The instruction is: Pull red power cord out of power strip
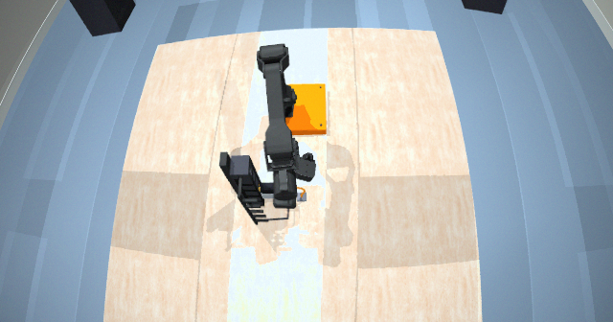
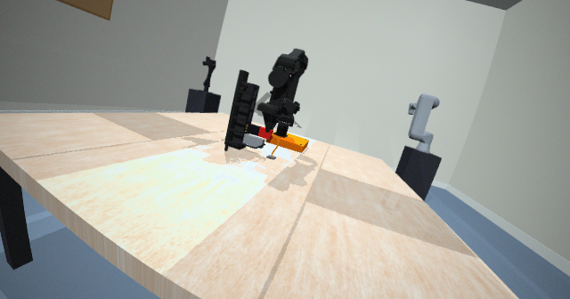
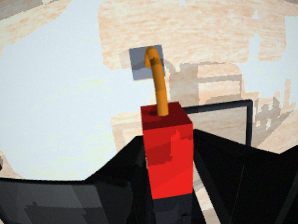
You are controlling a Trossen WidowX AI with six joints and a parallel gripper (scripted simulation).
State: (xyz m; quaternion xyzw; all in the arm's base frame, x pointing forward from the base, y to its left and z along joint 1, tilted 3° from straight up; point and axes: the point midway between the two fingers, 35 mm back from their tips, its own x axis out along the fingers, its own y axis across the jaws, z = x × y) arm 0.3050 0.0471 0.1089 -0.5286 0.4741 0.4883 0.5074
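Gripper (image 3: pixel 166 183) clamped on the red plug (image 3: pixel 168 156), lower centre of the wrist view. Plug's long axis runs straight out from the gripper; orange cord (image 3: pixel 157 83) leads upward to a grey block (image 3: pixel 141 63) on the bench (image 2: pixel 356 246). Power strip (image 2: pixel 240 112) stands just left in the exterior view.
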